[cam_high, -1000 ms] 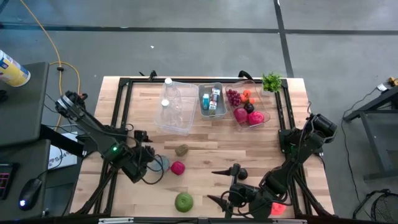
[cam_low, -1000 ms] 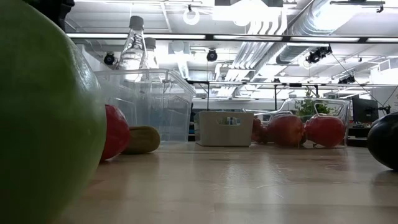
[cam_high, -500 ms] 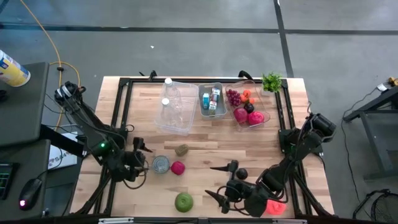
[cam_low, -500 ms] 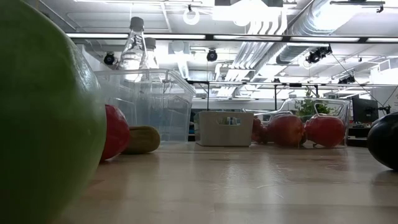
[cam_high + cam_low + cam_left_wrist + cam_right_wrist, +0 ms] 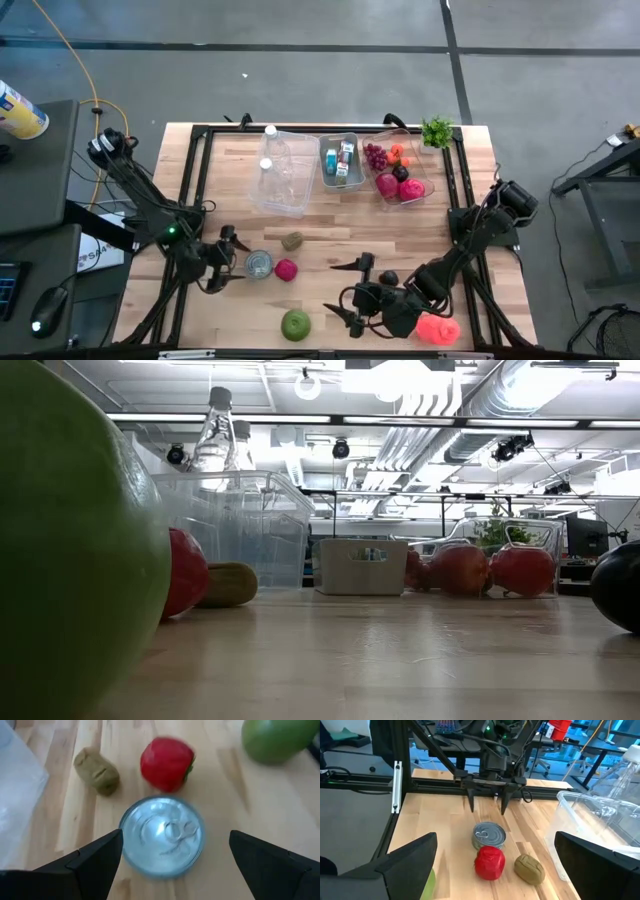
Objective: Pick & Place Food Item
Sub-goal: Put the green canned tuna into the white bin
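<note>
- Two grippers stand spread wide at the near side of the table (image 5: 420, 235), neither holding anything.
- Nearest the front edge lies a green apple (image 5: 295, 323) (it fills the low view's left side), with the right gripper (image 5: 342, 292) just beside it, fingers well apart, pointing toward the left arm.
- Close by that arm's wrist sits a bright pink item (image 5: 437, 329), too blurred to name, and a dark round fruit (image 5: 389, 279) rests just past the gripper.
- Toward the left side, the left gripper (image 5: 227, 256) hangs just short of a silver can (image 5: 162, 836), which stands upright in front of its open fingers without touching them.
- Just beyond the can lies a red fruit (image 5: 166, 763), perhaps a pepper or strawberry, and next to it a brownish-green lump (image 5: 96, 771).
- Farther back stand three containers in a row: a clear bin (image 5: 297, 203) with bottles (image 5: 271, 150), a small grey basket (image 5: 356, 179) with cartons, and a clear tray (image 5: 428, 188) of red fruit and grapes.
</note>
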